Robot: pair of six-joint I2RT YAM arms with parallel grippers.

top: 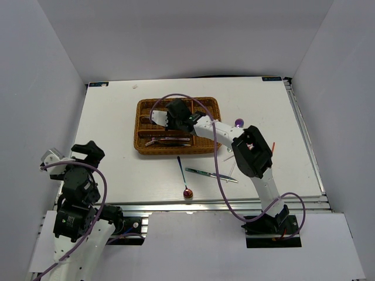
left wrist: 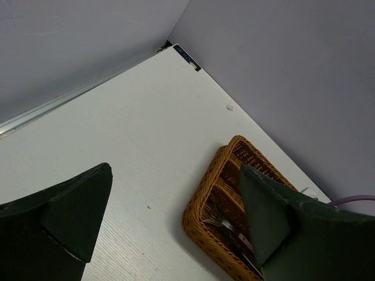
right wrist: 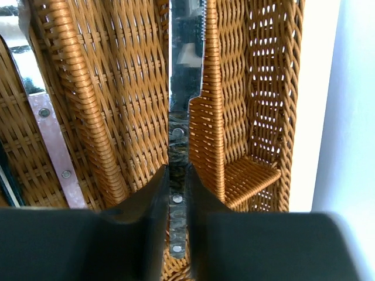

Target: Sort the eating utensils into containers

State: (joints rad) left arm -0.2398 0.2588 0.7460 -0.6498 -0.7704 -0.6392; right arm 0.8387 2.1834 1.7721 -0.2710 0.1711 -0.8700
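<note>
The brown wicker tray (top: 206, 105) lies at the table's middle back. My right gripper (top: 158, 119) hovers over its middle slots, shut on a knife. In the right wrist view the gripper (right wrist: 177, 175) pinches the knife's dark riveted handle, and the blade (right wrist: 186, 58) points away along a slot divider. A fork with a pinkish handle (right wrist: 51, 143) lies in the slot to the left. Cutlery (top: 167, 140) lies in the tray's front slot. My left gripper (top: 88, 150) is open and empty at the near left. Its view shows the tray's corner (left wrist: 202, 205) with a fork (left wrist: 218, 222) inside.
On the table in front of the tray lie a red-bowled spoon (top: 187, 192) with a dark handle and an iridescent utensil (top: 211, 174). A purple spoon bowl (top: 239, 122) shows behind my right arm. A red chopstick (top: 274, 146) and a thin white stick (top: 231, 170) lie near the right arm.
</note>
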